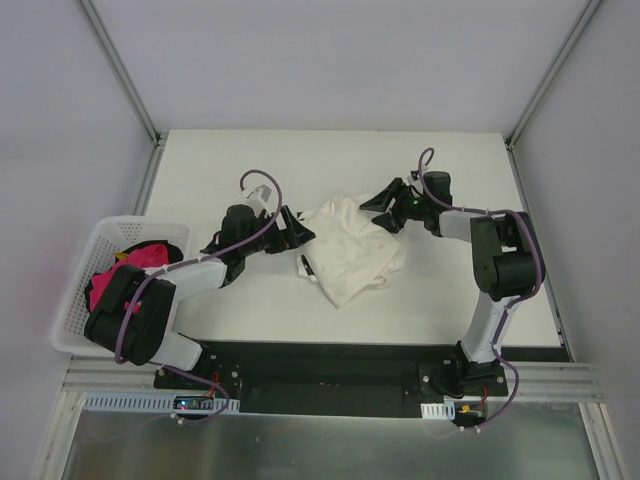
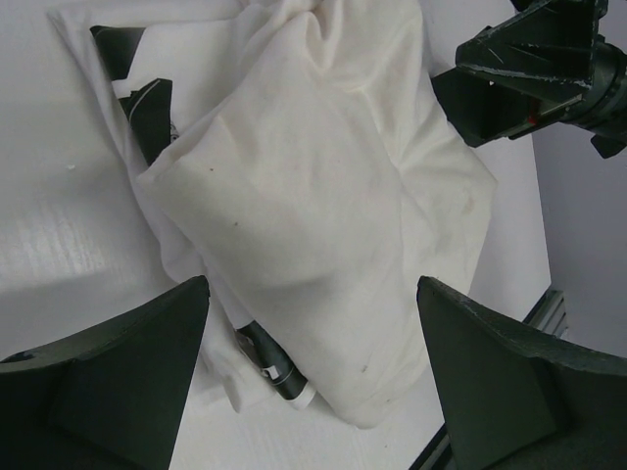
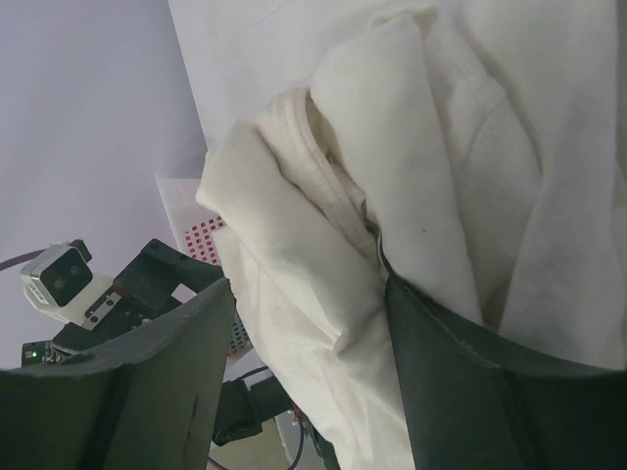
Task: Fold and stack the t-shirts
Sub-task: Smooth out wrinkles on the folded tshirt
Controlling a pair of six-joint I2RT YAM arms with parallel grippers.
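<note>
A cream-white t-shirt (image 1: 352, 250) lies bunched in the middle of the table. From under its left edge shows a white t-shirt with black printed marks (image 1: 307, 268); the marks (image 2: 277, 367) also show in the left wrist view. My left gripper (image 1: 297, 228) stands at the pile's upper left, jaws wide open (image 2: 312, 294), the cream shirt (image 2: 294, 196) just ahead of them and nothing between the tips. My right gripper (image 1: 385, 208) is at the pile's upper right. Its jaws (image 3: 312, 284) stand apart around a fold of cream cloth (image 3: 294, 264); a gap shows at one finger.
A white plastic basket (image 1: 75, 290) holding pink and dark clothing (image 1: 120, 270) sits off the table's left edge beside the left arm. Grey walls and metal frame posts (image 1: 125, 75) enclose the table.
</note>
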